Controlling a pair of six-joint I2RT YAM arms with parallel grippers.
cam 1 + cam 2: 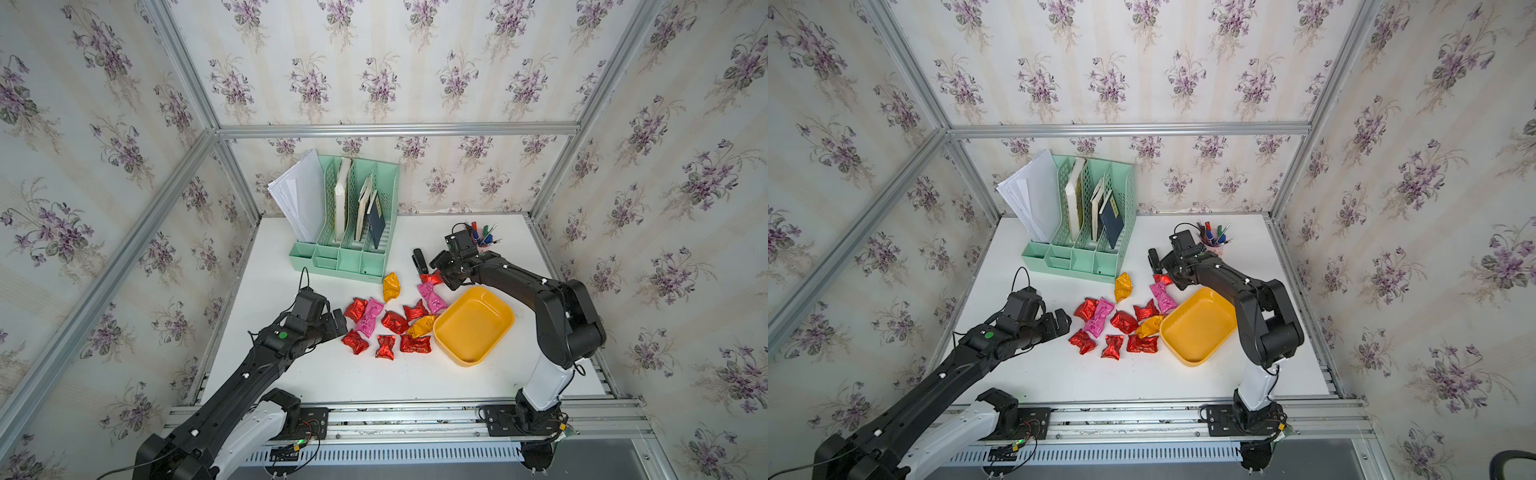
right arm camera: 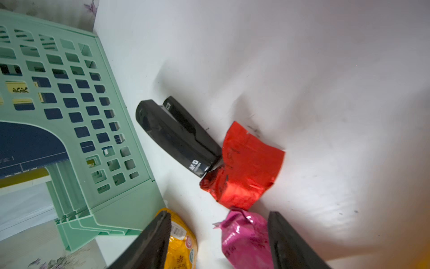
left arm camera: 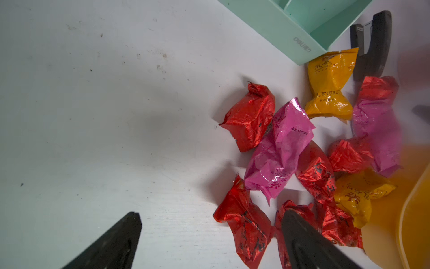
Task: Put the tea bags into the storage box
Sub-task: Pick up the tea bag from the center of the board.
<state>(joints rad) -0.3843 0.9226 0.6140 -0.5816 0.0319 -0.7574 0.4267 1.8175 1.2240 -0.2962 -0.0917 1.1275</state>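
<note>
Several foil tea bags lie in a loose cluster mid-table, red (image 1: 394, 322), pink (image 1: 369, 316) and orange (image 1: 390, 286). To their right sits the yellow storage box (image 1: 473, 326) (image 1: 1198, 326), its inside bare. My left gripper (image 1: 341, 324) (image 3: 211, 213) is open at the cluster's left edge, with a red tea bag (image 3: 246, 226) between its fingers' lines. My right gripper (image 1: 438, 272) (image 2: 218, 213) is open and low behind the box. It hovers by a red tea bag (image 2: 244, 167) and over a pink tea bag (image 2: 246, 240). An orange one (image 2: 183, 242) lies under one finger.
A mint-green file organizer (image 1: 349, 232) with papers and books stands at the back. A black stapler (image 1: 419, 259) (image 2: 176, 135) lies against the red tea bag near my right gripper. A cup of pens (image 1: 482, 243) stands behind the right wrist. Papered walls enclose the table.
</note>
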